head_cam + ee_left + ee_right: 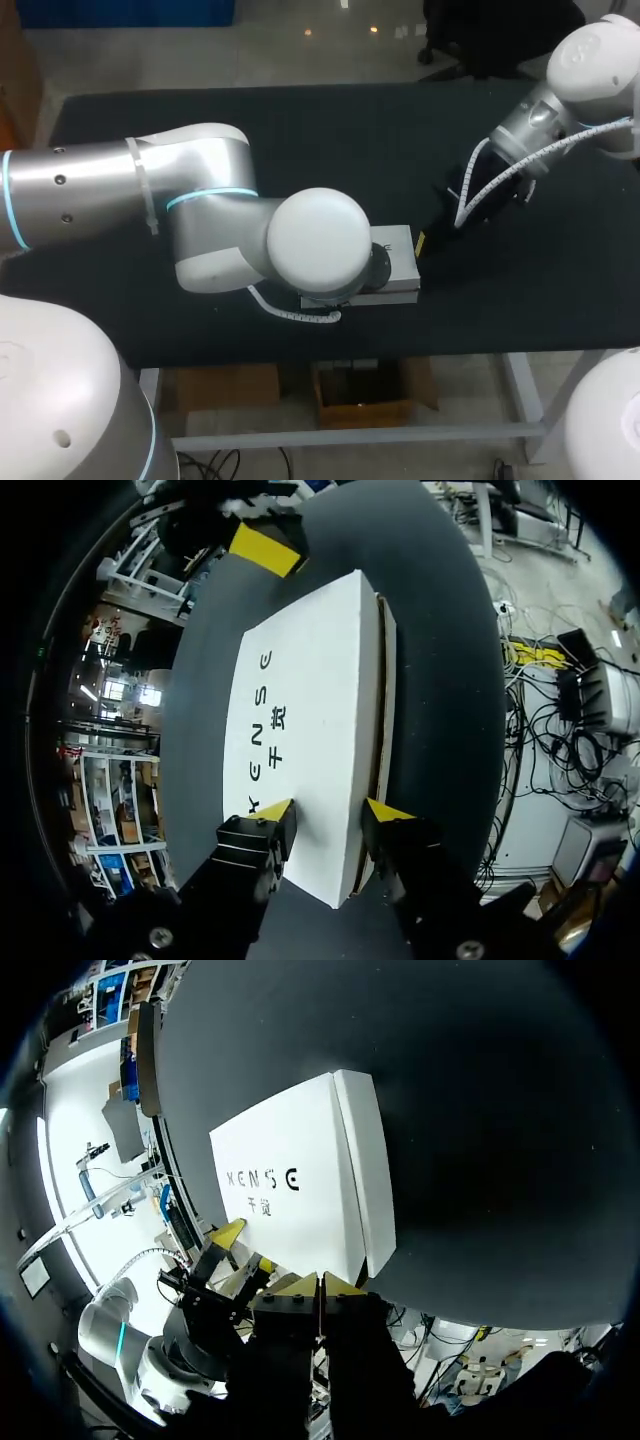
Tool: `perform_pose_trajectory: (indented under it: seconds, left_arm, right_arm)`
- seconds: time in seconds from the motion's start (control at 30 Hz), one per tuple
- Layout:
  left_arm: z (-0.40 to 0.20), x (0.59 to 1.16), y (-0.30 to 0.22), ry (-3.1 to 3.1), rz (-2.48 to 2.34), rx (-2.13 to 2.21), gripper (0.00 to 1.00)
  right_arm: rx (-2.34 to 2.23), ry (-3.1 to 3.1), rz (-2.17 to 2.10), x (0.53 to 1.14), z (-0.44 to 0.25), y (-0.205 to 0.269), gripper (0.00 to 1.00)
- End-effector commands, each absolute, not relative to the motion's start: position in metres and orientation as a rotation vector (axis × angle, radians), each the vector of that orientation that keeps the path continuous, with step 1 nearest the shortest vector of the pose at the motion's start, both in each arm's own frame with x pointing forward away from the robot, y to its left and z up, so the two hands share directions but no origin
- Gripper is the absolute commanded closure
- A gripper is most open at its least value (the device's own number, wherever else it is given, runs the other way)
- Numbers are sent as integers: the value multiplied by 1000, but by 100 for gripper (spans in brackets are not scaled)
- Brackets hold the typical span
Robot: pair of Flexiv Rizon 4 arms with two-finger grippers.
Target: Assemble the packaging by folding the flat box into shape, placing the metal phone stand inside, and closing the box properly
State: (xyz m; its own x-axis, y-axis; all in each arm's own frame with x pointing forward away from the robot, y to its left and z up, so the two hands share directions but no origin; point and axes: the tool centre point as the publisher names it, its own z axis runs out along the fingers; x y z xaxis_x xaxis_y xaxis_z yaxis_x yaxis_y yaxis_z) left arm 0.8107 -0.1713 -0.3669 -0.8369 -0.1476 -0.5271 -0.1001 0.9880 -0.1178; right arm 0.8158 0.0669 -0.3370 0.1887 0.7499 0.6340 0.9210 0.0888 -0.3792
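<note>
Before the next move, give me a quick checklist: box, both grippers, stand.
1. White box lying flat on the table: ok.
2. Left gripper open, fingers astride the box's long edge: ok.
3. Right gripper shut and empty at the box's corner: ok.
4. Side flap fully tucked in: cannot tell; a seam shows along that edge.
5. Phone stand inside the box: cannot tell; it shows in no view.
</note>
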Motion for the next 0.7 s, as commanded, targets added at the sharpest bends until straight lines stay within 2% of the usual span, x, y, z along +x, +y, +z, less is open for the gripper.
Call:
perform_pose_trajectory:
  seconds: [0.03, 0.7]
  left_arm:
    - [-369, 809, -173, 2564, -107, -180, 56]
    - [-368, 810, -174, 2561, -110, -176, 56]
  right_arm:
    - [-1724, -1624, -306, 807, -335, 75, 100]
    - [-1709, -1632, -257, 807, -355, 84, 100]
